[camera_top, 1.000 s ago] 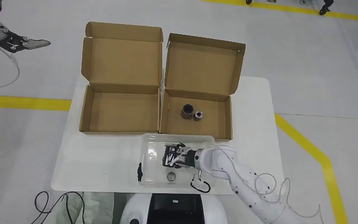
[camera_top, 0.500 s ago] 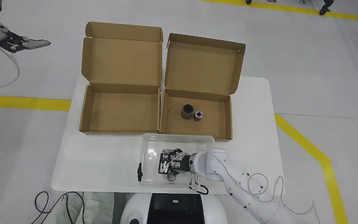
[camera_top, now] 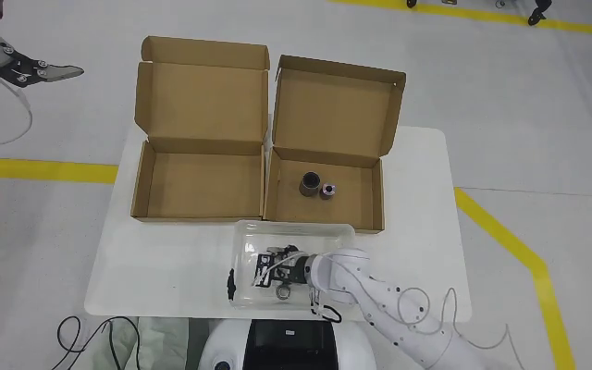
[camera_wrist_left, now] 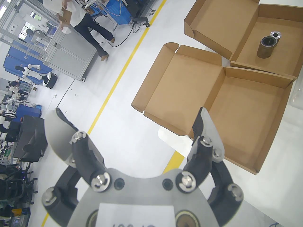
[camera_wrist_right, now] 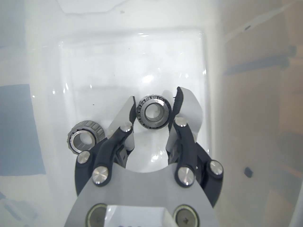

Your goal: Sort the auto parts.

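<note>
A clear plastic bin [camera_top: 248, 233] stands at the table's front edge, and my right gripper [camera_top: 268, 270] is down inside it. In the right wrist view that gripper [camera_wrist_right: 155, 94] is closing on a steel tapered roller bearing [camera_wrist_right: 154, 112], one pad on each side. A second bearing [camera_wrist_right: 85, 138] lies just outside one finger, seen from above as a small ring [camera_top: 281, 294]. The right cardboard box [camera_top: 356, 208] holds a dark cylinder [camera_top: 310, 184] and a small silver part [camera_top: 327, 191]. My left gripper [camera_top: 46, 70] hangs open, off the table to the far left.
The left cardboard box [camera_top: 199, 185] has nothing in it; both boxes have raised lids at the back. The left wrist view looks past its gripper [camera_wrist_left: 129, 113] at the boxes [camera_wrist_left: 243, 109], the cylinder [camera_wrist_left: 266, 47] and the silver part [camera_wrist_left: 275, 34]. The bin walls stand close around my right gripper.
My right gripper has moved down, ending around the bearing. The left arm has not moved.
</note>
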Controlling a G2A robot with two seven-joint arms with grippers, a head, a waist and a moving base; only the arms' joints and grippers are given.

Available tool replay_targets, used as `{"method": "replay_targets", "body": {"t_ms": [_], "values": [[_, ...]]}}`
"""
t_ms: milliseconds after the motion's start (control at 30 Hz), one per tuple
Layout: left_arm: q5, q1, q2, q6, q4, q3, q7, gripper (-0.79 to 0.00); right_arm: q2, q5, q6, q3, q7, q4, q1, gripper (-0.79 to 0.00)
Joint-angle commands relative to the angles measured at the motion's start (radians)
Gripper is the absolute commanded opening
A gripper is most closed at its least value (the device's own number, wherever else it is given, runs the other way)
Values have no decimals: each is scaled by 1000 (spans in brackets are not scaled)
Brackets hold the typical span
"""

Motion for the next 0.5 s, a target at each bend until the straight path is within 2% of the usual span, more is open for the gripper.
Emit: {"method": "replay_targets", "body": {"t_ms": [0,200,467], "values": [[0,0,0,0,0,0,0,0,-1,-9,11,0,4,-1,-1,-785],[0,0,0,0,0,0,0,0,0,-32,35,9,-11,-28,-10,-785],[0,0,0,0,0,0,0,0,27,-48,21,83,-187,-103,-58,-785]]}}
